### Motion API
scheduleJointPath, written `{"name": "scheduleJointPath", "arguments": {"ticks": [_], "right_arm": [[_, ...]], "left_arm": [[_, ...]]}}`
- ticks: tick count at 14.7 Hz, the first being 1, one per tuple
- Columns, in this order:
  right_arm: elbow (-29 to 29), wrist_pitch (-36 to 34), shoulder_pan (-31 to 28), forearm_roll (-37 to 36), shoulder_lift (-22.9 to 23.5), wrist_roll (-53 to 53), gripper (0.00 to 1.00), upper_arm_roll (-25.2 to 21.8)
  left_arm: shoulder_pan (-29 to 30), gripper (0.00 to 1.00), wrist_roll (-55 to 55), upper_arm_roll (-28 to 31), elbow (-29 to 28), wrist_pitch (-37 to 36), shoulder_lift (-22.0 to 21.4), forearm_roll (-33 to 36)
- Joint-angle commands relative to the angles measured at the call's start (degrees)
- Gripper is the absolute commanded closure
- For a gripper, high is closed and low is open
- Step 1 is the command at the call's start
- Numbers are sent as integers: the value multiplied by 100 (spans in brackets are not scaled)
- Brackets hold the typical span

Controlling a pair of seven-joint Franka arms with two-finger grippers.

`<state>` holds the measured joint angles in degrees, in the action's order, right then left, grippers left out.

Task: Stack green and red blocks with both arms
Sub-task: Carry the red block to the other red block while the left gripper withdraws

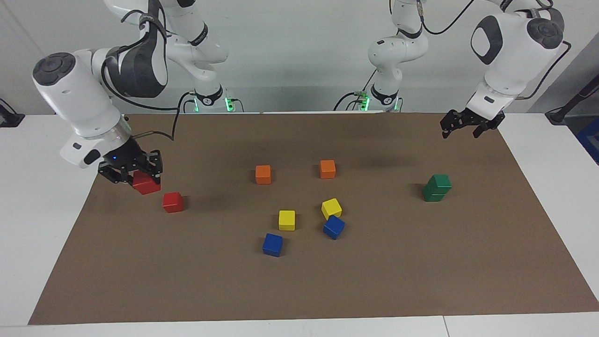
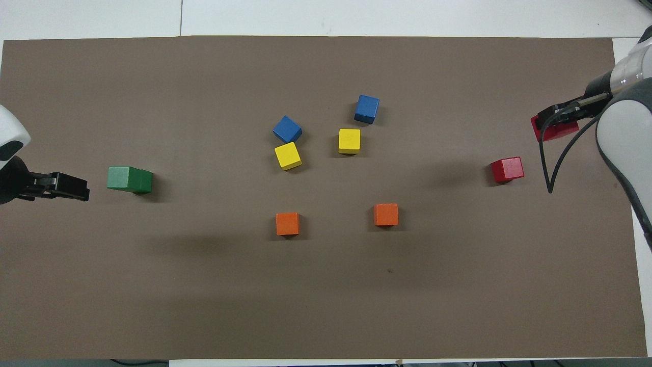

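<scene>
1. Two dark green blocks point(image 1: 437, 187) stand stacked, one on the other, on the brown mat point(image 1: 299, 290) toward the left arm's end of the table
2. Left gripper point(image 1: 471, 125) is raised over the mat at that end, clear of the green stack, its fingers spread wide with nothing between them
3. Right gripper point(image 1: 135, 172) is raised over the mat at the right arm's end, its fingers clamped on a red block point(image 1: 146, 183), which is tilted and off the mat
4. A second red block point(image 1: 172, 202) sits on the mat well below the held one, not touching it
5. Two orange cubes point(image 1: 263, 174) sit side by side near the mat's middle, apart from each other
6. Two yellow cubes point(image 1: 287, 220) and two blue cubes point(image 1: 272, 245) lie farther from the robots than the orange pair; one blue cube touches, or nearly touches, a yellow one
</scene>
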<state>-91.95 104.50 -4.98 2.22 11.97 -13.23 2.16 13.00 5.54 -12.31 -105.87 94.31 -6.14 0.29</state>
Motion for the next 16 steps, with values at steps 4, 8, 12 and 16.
{"name": "scheduleJointPath", "arguments": {"ticks": [4,8,12,16], "right_arm": [[-1270,807,-214,-64,-230,418,100,57],[-1614,941,-223,-178,-327,689,100,57],[-1791,993,-171,-353,-336,1006,100,57],[-1975,1204,-162,-459,-301,1068,100,57]], "left_arm": [[-980,0,-79,816,585,-545,87,-46],[-1044,0,-44,853,514,-536,43,-37],[-1080,0,-123,862,680,-226,314,-64],[-1080,0,-456,844,1622,-852,966,-151]]}}
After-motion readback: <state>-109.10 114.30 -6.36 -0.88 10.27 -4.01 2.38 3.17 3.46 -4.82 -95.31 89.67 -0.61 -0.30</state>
